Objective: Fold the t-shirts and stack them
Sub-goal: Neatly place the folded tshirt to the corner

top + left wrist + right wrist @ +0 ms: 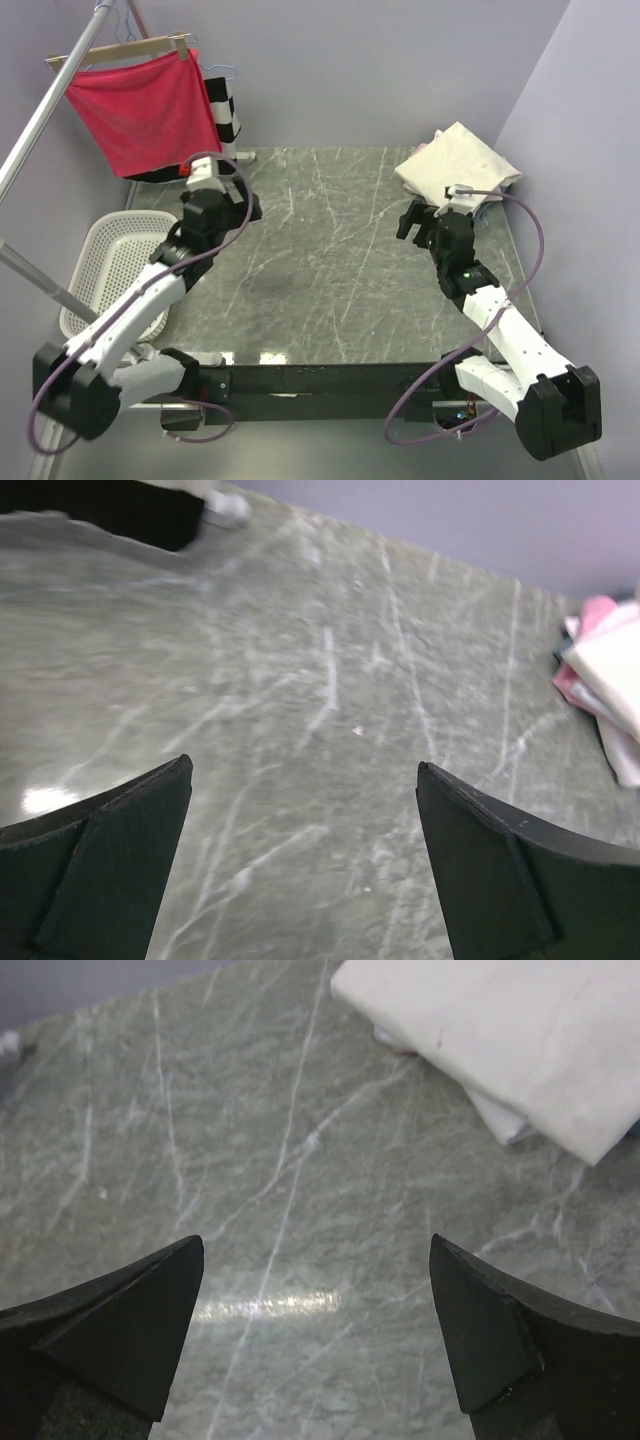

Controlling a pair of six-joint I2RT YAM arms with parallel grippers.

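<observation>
A folded stack of t-shirts [458,165], cream on top, lies at the back right corner of the marble table [320,300]. In the left wrist view the stack [612,670] shows at the right edge with a pink layer under the cream one. The top cream shirt [520,1040] fills the upper right of the right wrist view. My left gripper [248,205] hovers over the table's left side, open and holding nothing [303,764]. Just in front of the stack, my right gripper [410,222] is open too, with only bare marble between its fingers [316,1241].
A white laundry basket [110,265] sits off the table's left edge. Behind it a red cloth [140,105] hangs on a hanger, with a black-and-white striped garment [228,110] beside it. A metal rack pole [45,110] slants across the left.
</observation>
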